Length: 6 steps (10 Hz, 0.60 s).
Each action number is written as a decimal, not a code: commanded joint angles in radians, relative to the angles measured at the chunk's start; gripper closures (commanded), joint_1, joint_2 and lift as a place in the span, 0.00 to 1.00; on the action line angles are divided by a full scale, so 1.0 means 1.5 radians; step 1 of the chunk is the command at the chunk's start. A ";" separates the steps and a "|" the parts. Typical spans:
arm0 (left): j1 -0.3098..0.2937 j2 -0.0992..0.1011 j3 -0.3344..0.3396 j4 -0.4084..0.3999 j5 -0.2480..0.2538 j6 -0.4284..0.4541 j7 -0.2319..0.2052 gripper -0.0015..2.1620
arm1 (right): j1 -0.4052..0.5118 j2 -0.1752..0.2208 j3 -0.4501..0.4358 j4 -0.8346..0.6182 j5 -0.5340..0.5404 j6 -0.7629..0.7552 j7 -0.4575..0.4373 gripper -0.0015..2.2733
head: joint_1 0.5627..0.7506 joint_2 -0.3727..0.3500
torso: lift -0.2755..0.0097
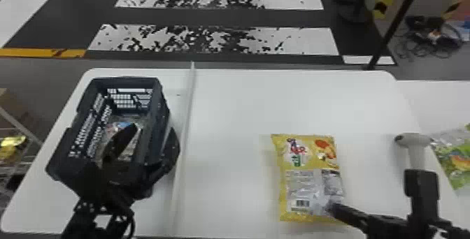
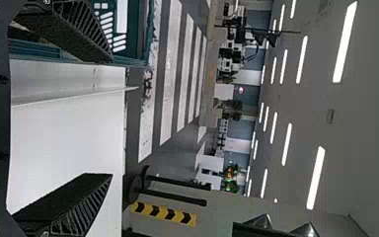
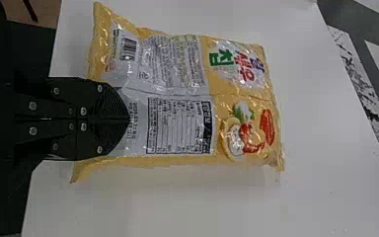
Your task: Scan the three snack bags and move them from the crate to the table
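One yellow snack bag (image 1: 304,179) beneath the right hand (image 1: 330,207)

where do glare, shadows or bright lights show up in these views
Head view: faint shadow on the white table beside the yellow snack bag. Left wrist view: bright strip-shaped ceiling lights. Right wrist view: small glints on the bag's wrinkled film, soft shadow along one long edge.

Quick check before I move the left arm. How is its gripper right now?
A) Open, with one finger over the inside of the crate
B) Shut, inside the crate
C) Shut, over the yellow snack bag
A: the left gripper has its fingers well apart, and the head view shows one of them over the inside of the crate.
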 commanded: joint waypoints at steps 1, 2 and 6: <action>0.000 0.000 -0.001 0.000 0.000 0.000 0.000 0.01 | -0.007 0.000 -0.007 0.001 -0.001 0.004 -0.001 0.99 | 0.70 0.52 | 0.75; 0.000 -0.001 -0.001 0.001 0.000 0.000 0.000 0.01 | 0.001 -0.001 -0.010 -0.009 -0.013 0.010 0.001 0.99 | 0.70 0.51 | 0.75; -0.003 -0.001 -0.003 0.003 -0.001 0.000 0.000 0.01 | 0.027 0.003 -0.016 -0.097 -0.042 0.026 0.000 0.99 | 0.70 0.54 | 0.75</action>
